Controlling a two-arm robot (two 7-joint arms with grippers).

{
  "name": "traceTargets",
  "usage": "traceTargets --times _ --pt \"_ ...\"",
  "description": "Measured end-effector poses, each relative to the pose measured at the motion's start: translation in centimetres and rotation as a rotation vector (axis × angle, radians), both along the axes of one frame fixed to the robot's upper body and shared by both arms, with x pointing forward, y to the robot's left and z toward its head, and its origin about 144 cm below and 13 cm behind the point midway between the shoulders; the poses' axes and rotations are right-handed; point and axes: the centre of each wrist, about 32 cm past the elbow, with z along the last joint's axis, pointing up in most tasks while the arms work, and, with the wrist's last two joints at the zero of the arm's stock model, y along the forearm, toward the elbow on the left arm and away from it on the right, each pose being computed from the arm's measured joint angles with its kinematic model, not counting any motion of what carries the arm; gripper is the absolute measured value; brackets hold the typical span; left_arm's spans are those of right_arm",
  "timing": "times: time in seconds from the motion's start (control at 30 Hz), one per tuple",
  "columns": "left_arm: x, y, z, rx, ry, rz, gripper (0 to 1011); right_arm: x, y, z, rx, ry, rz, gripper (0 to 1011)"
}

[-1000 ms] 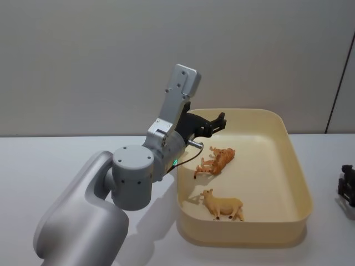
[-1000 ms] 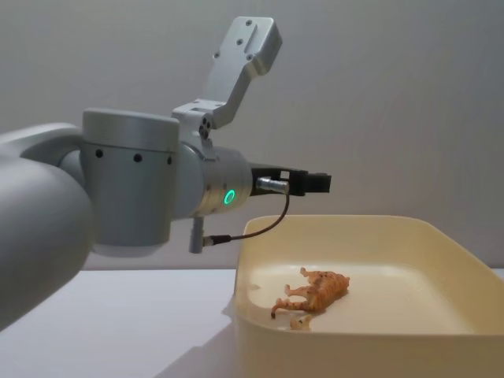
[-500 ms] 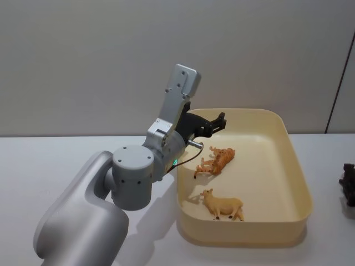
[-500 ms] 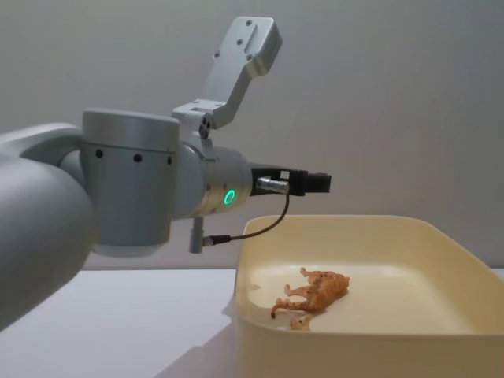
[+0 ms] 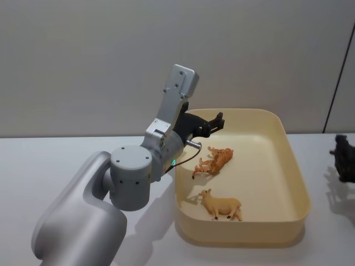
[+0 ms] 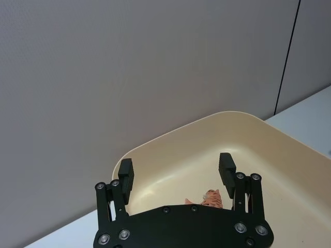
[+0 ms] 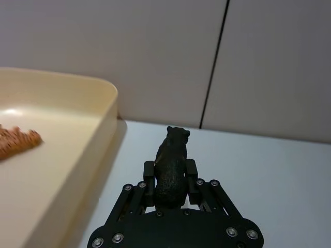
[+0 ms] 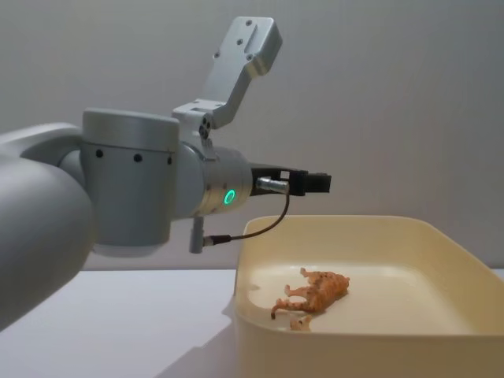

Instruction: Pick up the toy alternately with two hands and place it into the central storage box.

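The right claw (image 7: 170,178) is pinching a small black toy bear (image 7: 171,164) between its flat fingers, the bear's head pointing away from the wrist. In the head view this claw (image 5: 343,162) sits at the far right edge, above the white counter (image 5: 66,160) and well apart from the right wall of the storage box (image 5: 297,183). A dark shadow lies on the counter just beneath it.

The left claw (image 6: 176,173) is spread wide with nothing between its fingers (image 6: 227,168). It hangs above the far left part of the storage box (image 6: 248,134), over the inside of the tub. In the chest view the left claw (image 8: 317,183) points to the right, level, clearly above the box rim (image 8: 331,224). The bulky silver-grey arm (image 5: 130,177) behind it carries a lit green ring light (image 8: 229,197) and a thin black cable (image 8: 264,224) looping below the wrist.

Inside the cream-yellow box lie two toys. An orange striped tiger (image 5: 213,161) lies on its side toward the far left of the floor, below the left claw. A pale tan sheep-like animal (image 5: 222,204) lies nearer, close to the near wall. The two are apart.

A grey wall (image 5: 111,55) stands behind the counter.
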Motion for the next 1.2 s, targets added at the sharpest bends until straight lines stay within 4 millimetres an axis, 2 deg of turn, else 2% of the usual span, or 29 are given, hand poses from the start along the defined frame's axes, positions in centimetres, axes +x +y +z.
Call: traceTargets --times 0.33,0.43,0.83,0.97,1.1,1.2 --pt "0.0 0.0 0.0 0.000 0.000 0.000 1001 0.7 2.3 2.6 0.057 -0.074 0.105 322" --pt "0.0 0.0 0.0 0.000 0.000 0.000 1001 1.2 3.5 3.2 0.077 -0.075 0.156 322" --pt "0.0 0.0 0.0 0.000 0.000 0.000 1001 2.9 7.3 3.6 0.099 -0.036 0.270 325" --pt "0.0 0.0 0.0 0.000 0.000 0.000 1001 3.4 8.3 3.6 0.100 -0.023 0.296 407" --pt "0.0 0.0 0.0 0.000 0.000 0.000 1001 3.6 8.9 3.6 0.099 -0.015 0.311 565" --pt "0.0 0.0 0.0 0.000 0.000 0.000 1001 3.8 9.3 3.6 0.099 -0.011 0.321 638"
